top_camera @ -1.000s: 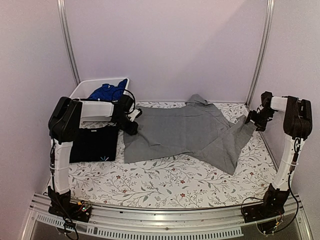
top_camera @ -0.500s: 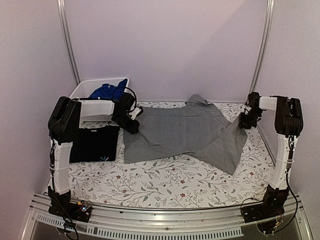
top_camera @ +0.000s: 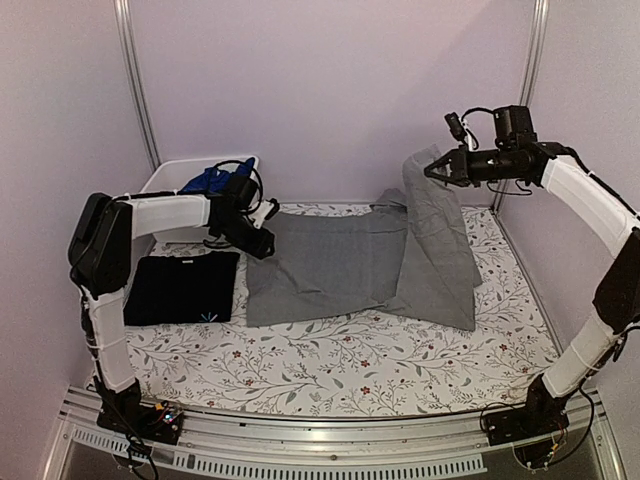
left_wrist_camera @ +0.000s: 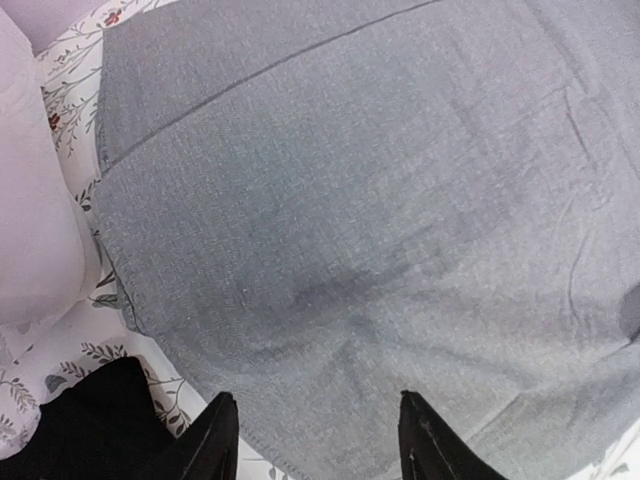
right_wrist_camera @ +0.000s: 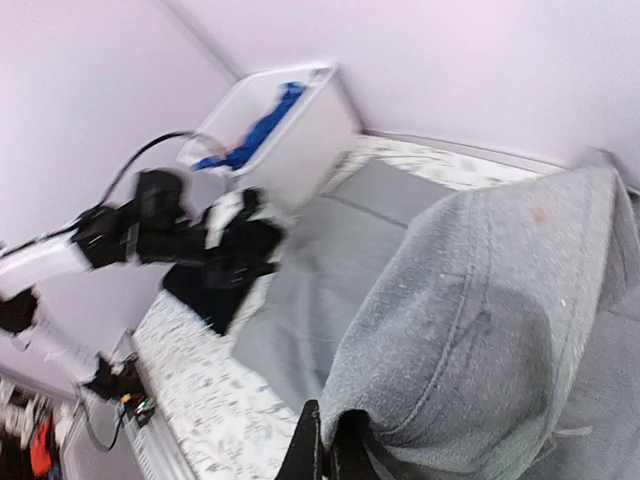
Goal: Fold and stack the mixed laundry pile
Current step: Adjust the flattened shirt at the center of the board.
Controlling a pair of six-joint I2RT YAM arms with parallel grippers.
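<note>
A grey shirt (top_camera: 330, 265) held partly raised by the right gripper (top_camera: 431, 170) above the floral table (top_camera: 350, 365).
The right gripper's jaws are closed on a fold of the shirt's right side and hold it in the air near the back wall; the rest lies flat at the table's centre. The left gripper (left_wrist_camera: 318, 440) stands over the shirt's left edge, jaws wide apart and gripping nothing. The black T-shirt (top_camera: 185, 288) lies as a flat rectangle at the left, and the blue garment (top_camera: 210, 182) sits in the white bin (top_camera: 190, 162) behind it.

Soft, even pinkish light, faint shadows, blur in the right wrist view
</note>
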